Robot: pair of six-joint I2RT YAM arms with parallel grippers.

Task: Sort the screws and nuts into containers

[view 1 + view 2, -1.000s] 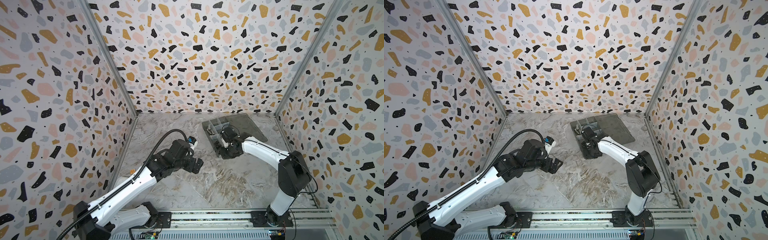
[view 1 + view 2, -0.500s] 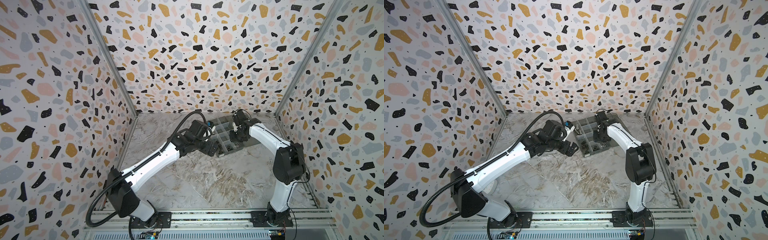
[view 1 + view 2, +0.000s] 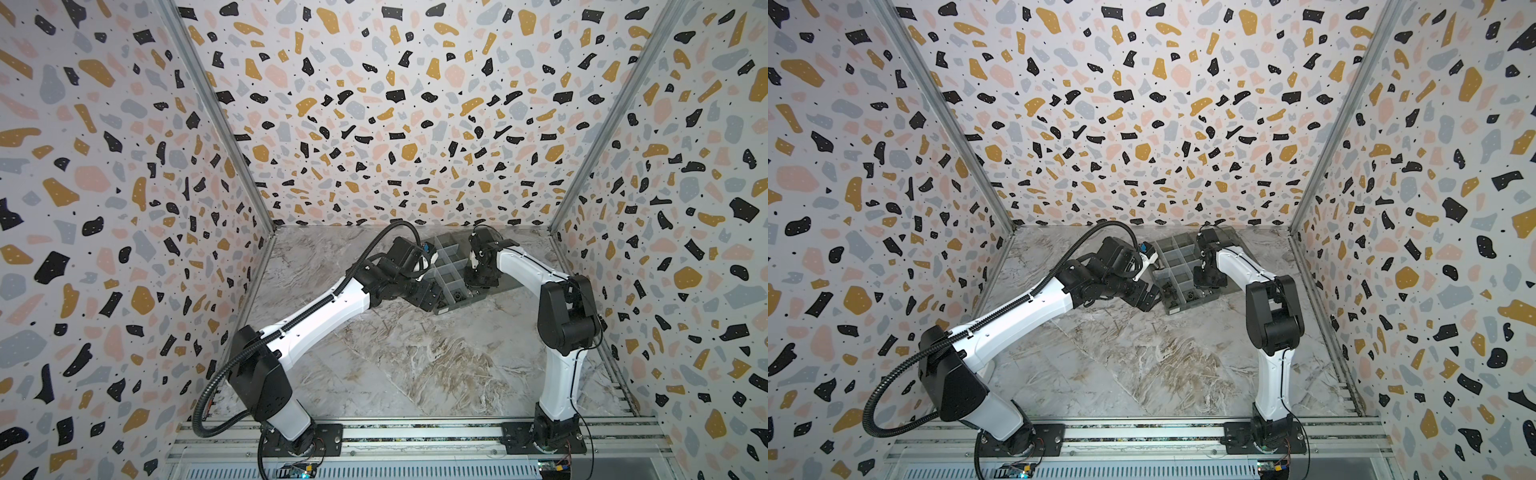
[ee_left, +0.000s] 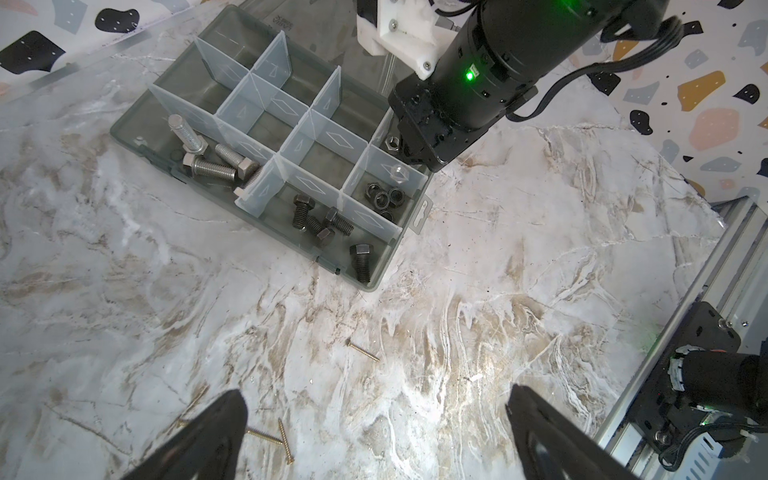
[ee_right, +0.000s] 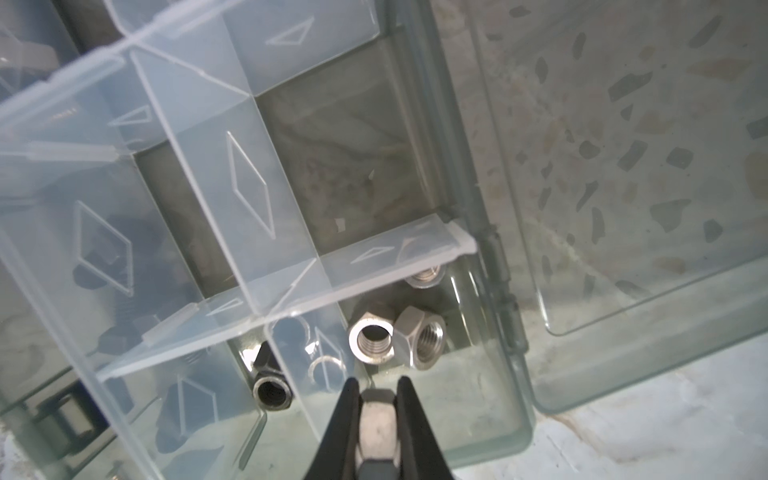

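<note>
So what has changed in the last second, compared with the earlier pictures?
The left end effector reached from mid-table up to the organiser box, open. The right end effector shifted from the box's near edge farther over it, shut on a silver nut; when it took the nut is not visible. The box stayed put.

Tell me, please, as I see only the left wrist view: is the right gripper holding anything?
Observer: Yes, the right gripper is shut on a silver nut.
Operator: What lies under it?
Observer: The box compartment beside the lid hinge, with at least two loose nuts in it.
Operator: Where is my left gripper relative to the box?
Observer: In both top views the left gripper sits just left of the box.
</note>
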